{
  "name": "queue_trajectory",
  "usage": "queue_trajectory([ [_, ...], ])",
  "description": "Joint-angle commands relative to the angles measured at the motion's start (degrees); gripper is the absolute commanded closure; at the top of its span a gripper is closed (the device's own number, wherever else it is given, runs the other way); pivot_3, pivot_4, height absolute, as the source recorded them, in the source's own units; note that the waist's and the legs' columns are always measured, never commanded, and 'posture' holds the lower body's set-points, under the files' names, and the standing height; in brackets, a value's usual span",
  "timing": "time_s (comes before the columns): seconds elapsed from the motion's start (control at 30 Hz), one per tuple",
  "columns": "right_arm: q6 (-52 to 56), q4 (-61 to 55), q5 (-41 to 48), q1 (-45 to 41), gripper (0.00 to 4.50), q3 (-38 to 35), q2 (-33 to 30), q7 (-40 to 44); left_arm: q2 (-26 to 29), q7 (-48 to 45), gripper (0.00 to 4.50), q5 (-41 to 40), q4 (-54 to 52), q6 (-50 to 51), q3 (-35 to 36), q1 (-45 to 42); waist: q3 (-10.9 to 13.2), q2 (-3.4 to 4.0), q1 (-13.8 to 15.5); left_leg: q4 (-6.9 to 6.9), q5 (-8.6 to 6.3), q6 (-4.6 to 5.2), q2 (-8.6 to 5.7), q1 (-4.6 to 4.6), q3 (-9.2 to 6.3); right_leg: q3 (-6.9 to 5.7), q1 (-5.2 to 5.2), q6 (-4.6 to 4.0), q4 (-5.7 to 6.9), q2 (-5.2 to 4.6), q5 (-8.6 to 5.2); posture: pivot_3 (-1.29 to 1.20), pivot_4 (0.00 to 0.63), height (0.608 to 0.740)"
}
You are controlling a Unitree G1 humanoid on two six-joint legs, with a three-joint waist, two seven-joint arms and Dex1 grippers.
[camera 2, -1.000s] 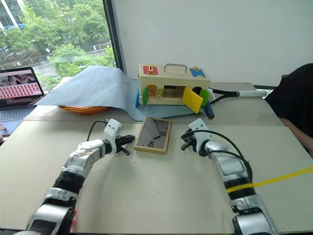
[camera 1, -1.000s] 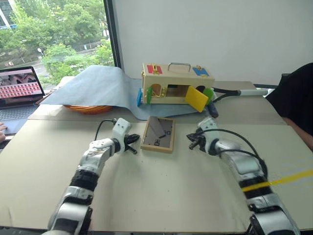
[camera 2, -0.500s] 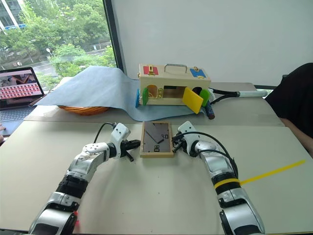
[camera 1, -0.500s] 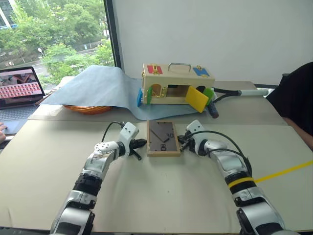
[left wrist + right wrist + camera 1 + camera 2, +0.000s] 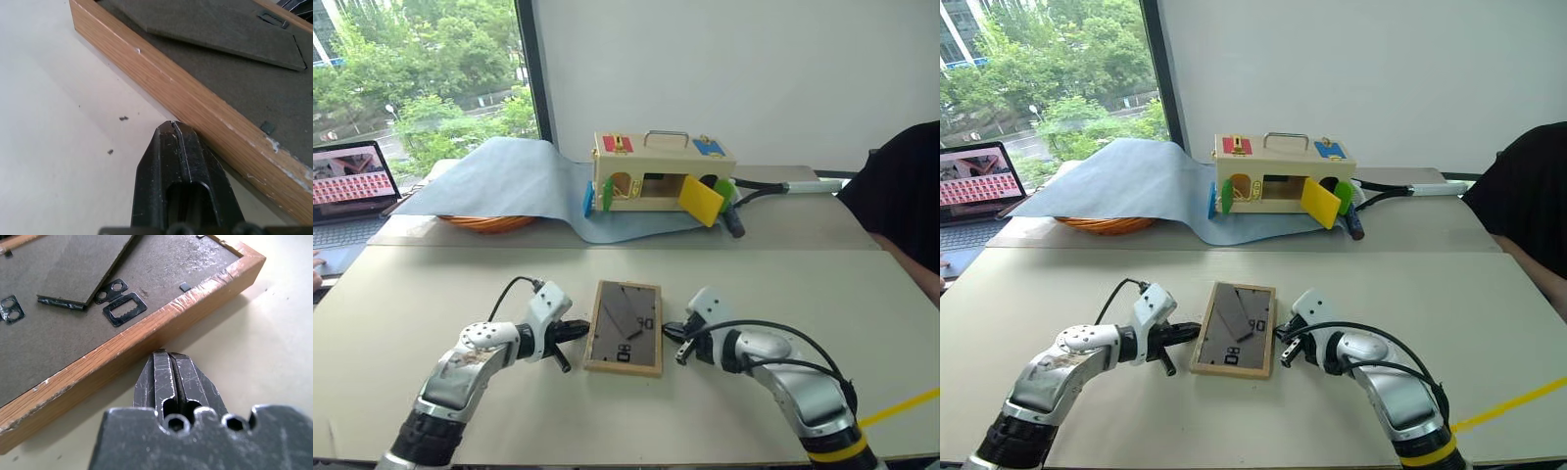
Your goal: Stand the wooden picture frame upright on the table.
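In the left eye view, the wooden picture frame lies flat on the beige desk, a little below the middle of the picture, its dark grey back panel facing up. The left gripper sits at the frame's left edge, its black fingers pressed together with nothing between them, the tips against the wood. The right gripper meets the frame's right edge in the same way, fingers closed and empty. In the upper middle stands a wooden box with a metal handle and coloured flaps, resting on a blue-grey cloth that spreads toward the upper left. A laptop shows at the left edge, and a person's dark sleeve at the right edge. A yellow strip crosses the lower right corner of the desk.

The right eye view gives the same layout: the frame flat just below centre, one gripper tip at each long side.

In the left wrist view, the closed fingers rise from the bottom centre and touch the frame's light-wood side, which runs diagonally from upper left to lower right. The folded stand lies flat on the grey backing in the upper part.

In the right wrist view, the closed fingers press against the wooden edge near the middle. A sawtooth metal hanger sits on the backing in the upper left, beside the stand's hinge.
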Motion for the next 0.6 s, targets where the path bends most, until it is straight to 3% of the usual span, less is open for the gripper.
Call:
queue_trajectory([
  [0.03, 1.4, -1.2, 0.7, 0.0, 4.47, -2.3, -1.9, -0.5, 2.5, -0.5, 4.5, -0.4, 1.2, 4.3, -0.9, 3.9, 0.0, 0.0, -0.1, 0.0, 0.0, 0.0, 0.0, 0.0, 0.0, 0.0, 0.0, -0.01, 0.0, 0.0, -0.01, 0.0, 0.15, 0.67],
  [0.17, 1.3, -1.1, 2.0, -0.4, 4.47, -5.7, -5.1, 0.2, 5.4, -1.2, 4.5, -2.0, 4.5, 4.0, 3.0, 3.3, 0.0, 0.0, -0.2, 0.0, 0.0, 0.01, 0.0, 0.0, 0.0, 0.0, -0.02, -0.01, -0.01, 0.0, -0.02, 0.0, 0.15, 0.67],
  [0.33, -2.9, -0.6, 4.5, -3.1, 4.47, -9.6, -8.5, 3.5, 6.8, -3.9, 4.5, -9.4, 5.9, 5.4, 10.7, -0.7, 0.0, -0.01, -1.2, -0.12, -0.01, 0.03, 0.0, 0.02, -0.01, 0.0, -0.12, -0.09, 0.04, 0.01, -0.07, 0.0, 0.15, 0.67],
  [0.47, -2.8, -0.1, 7.2, -7.2, 4.5, -9.8, -9.0, 6.3, 6.2, -3.4, 3.58, -13.7, 6.5, 10.8, 12.4, -4.8, 0.1, -0.06, -1.1, -0.07, -0.01, 0.03, 0.01, -0.07, -0.04, -0.01, -0.15, -0.08, 0.02, 0.02, -0.07, 0.0, 0.15, 0.67],
  [0.6, -1.4, 0.4, 9.6, -11.5, 4.5, -7.9, -8.2, 8.3, 6.8, -3.4, 2.13, -17.0, 4.4, 18.2, 10.7, -5.4, 0.1, -0.11, -0.6, -0.07, -0.02, 0.03, -0.01, -0.17, -0.04, -0.01, -0.15, -0.03, -0.05, 0.0, -0.1, 0.0, 0.15, 0.67],
])
